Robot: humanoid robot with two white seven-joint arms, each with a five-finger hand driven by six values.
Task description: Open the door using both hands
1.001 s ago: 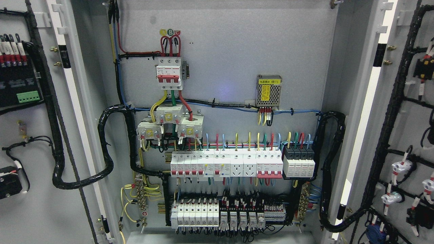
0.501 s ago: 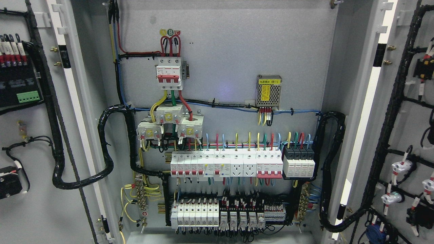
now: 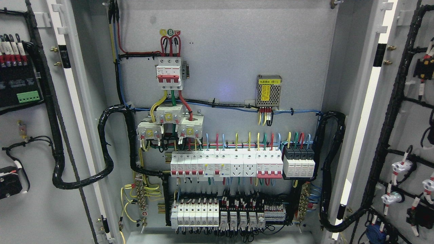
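Note:
The grey electrical cabinet stands with both doors swung wide. The left door [image 3: 37, 210] shows its inner face at the picture's left, carrying black modules and a black cable loom. At the picture's right the right door [image 3: 407, 128] shows its inner face too, with wired switches and a black loom along it. Between them the back panel [image 3: 237, 44] is fully exposed. Neither of my hands nor either arm shows anywhere in the head view.
On the back panel sit a red-and-white main breaker [image 3: 168, 73], a meshed power supply [image 3: 268, 90], a row of white breakers [image 3: 225, 164] and a lower row of relays [image 3: 230, 217]. Thick black conduits [image 3: 108, 149] loop from the panel to each door.

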